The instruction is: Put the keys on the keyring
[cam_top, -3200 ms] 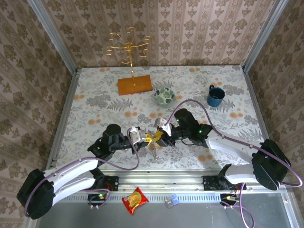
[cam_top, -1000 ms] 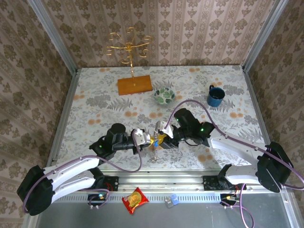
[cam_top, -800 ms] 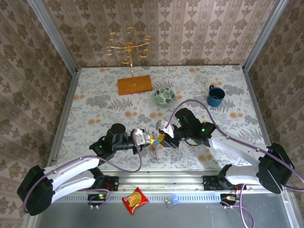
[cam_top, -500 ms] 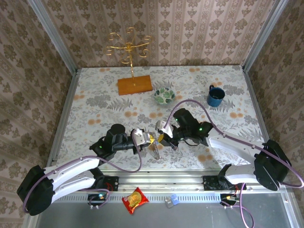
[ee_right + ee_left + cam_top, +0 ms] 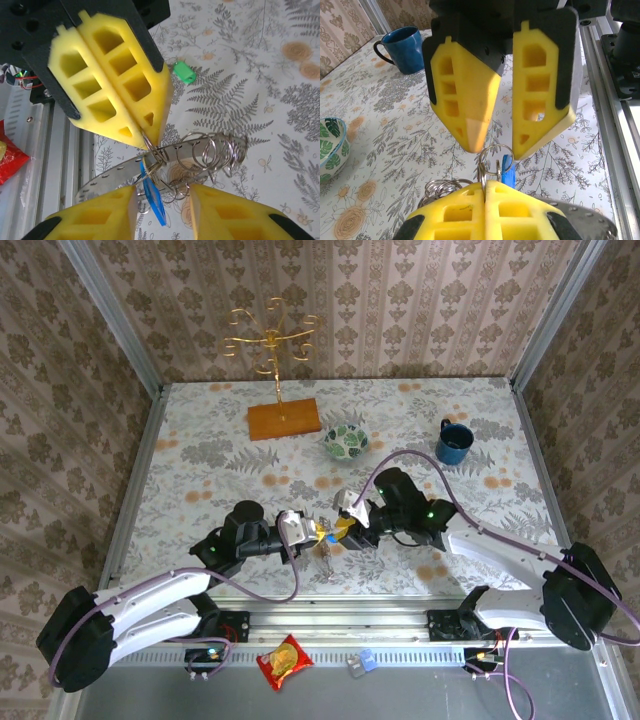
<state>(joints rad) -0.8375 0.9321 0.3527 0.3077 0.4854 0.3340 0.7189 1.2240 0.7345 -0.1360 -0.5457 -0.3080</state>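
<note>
My left gripper (image 5: 486,185) is shut, pinching a small wire ring of the keyring (image 5: 115,175), a flat metal band with holes that carries several wire loops (image 5: 225,150). It holds the band a little above the table. The blue key (image 5: 152,197) hangs at that pinched ring, its head (image 5: 508,172) just past my left fingertips. My right gripper (image 5: 162,192) faces the left one (image 5: 150,142) and stands open, one finger on each side of the blue key, not touching it. The green key (image 5: 185,72) lies flat on the table. From above, both grippers (image 5: 308,530) (image 5: 348,520) meet near the front centre.
A green-and-white patterned bowl (image 5: 346,443) and a blue mug (image 5: 454,443) stand further back. A gold branched stand (image 5: 272,345) on a wooden base (image 5: 284,419) is at the rear. A red snack packet (image 5: 284,661) lies on the front rail.
My right gripper closed at the blue key, then opened again and drew back slightly to the right. My left gripper has stayed shut on the ring, nearly still.
</note>
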